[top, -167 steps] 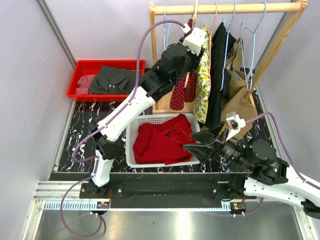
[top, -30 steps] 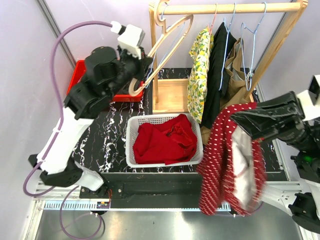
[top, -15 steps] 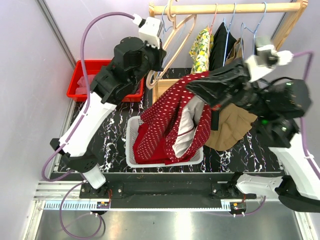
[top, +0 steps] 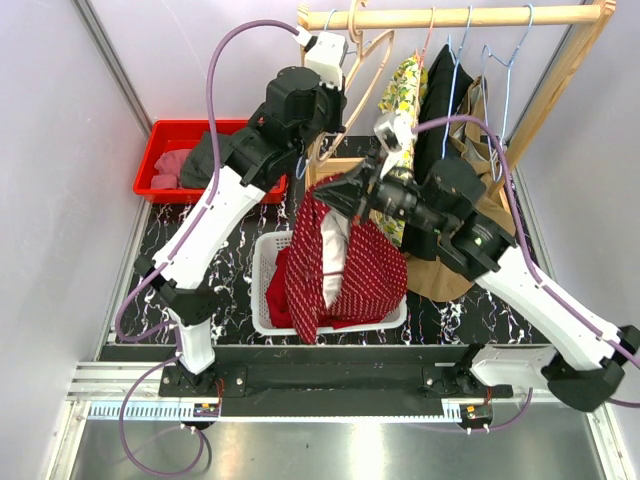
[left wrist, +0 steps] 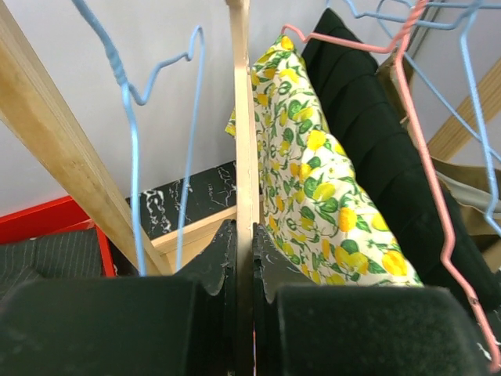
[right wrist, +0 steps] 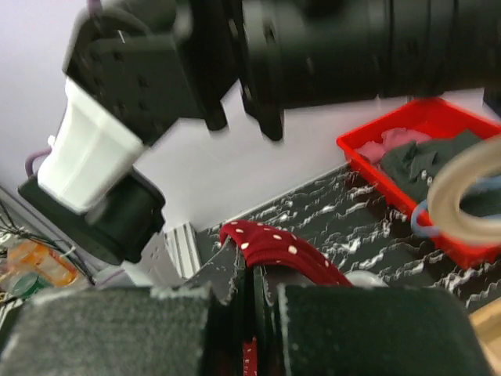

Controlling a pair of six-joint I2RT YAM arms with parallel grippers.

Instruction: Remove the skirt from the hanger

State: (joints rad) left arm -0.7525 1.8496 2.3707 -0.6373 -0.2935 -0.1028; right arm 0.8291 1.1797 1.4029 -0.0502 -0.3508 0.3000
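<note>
Both grips are tight: left fingers (left wrist: 219, 258) pinch the bare hanger (left wrist: 243, 117) by the rail (top: 450, 16) at the table's (top: 165, 215) far edge, right fingers (right wrist: 219, 274) hold the dotted skirt (top: 375, 275) above the basket (top: 259, 290), so I'd lower it squarely inside before releasing.

Pale lilac walls (top: 60, 200); black marbled tabletop (top: 235, 280); wooden clothes rack (top: 450, 17) at back; brushed metal surface (top: 330, 450) along near edge.

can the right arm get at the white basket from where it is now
Probably yes. The right tool, shut on the red dotted skirt, hangs high above the white basket, with only the skirt's own folds between. The left arm is up at the rack, out of the way.
</note>
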